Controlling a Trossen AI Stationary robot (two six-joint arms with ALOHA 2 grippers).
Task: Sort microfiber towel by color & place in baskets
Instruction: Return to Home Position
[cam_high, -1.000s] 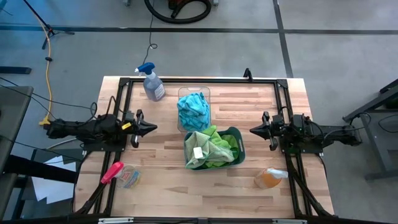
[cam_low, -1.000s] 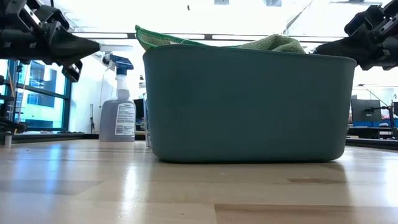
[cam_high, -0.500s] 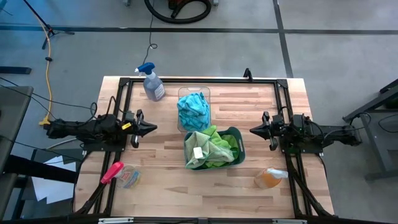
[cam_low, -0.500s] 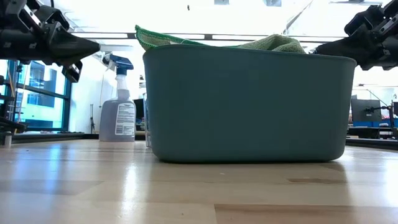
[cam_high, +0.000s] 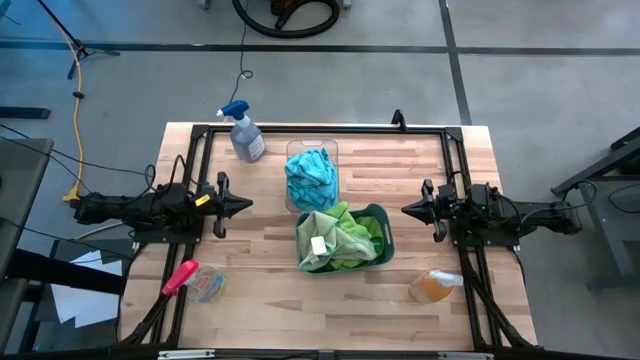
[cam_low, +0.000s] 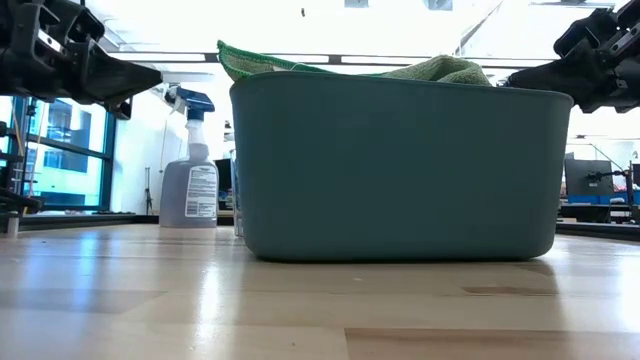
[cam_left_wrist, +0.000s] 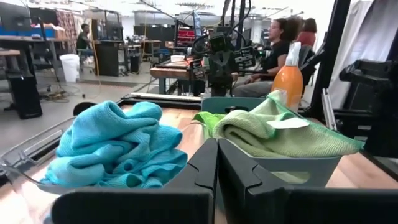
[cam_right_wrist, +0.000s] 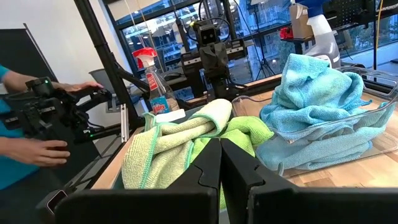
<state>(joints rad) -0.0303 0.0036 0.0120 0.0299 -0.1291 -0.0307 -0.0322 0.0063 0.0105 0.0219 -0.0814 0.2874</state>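
Two bins stand at the middle of the wooden table (cam_high: 420, 290). One is a clear, narrow bin (cam_high: 312, 144) of thin rigid plastic, set toward the far edge. The other is a wider dark teal bin (cam_high: 388, 240) with rounded corners, just beside it on the near side.

The clear bin holds one crumpled heap of turquoise towels (cam_high: 312, 178), soft and fuzzy, piled above its rim. The teal bin holds one heap of lime green towels (cam_high: 345, 238), folded over each other and spilling past the rim, with one white tag (cam_high: 319, 245) showing (how many cloths lie in each heap cannot be counted).

Three other things lie on the table. One spray bottle (cam_high: 246, 135) with a blue trigger stands near the far left corner. One spray bottle with a pink-red trigger stands near the near left corner. One orange bottle (cam_high: 435, 286) stands upright near the near right corner.

The left end effector (cam_high: 243, 205) hangs by the left edge and the right end effector (cam_high: 407, 210) by the right edge. Each has its two dark fingers pressed together on nothing and points at the bins.
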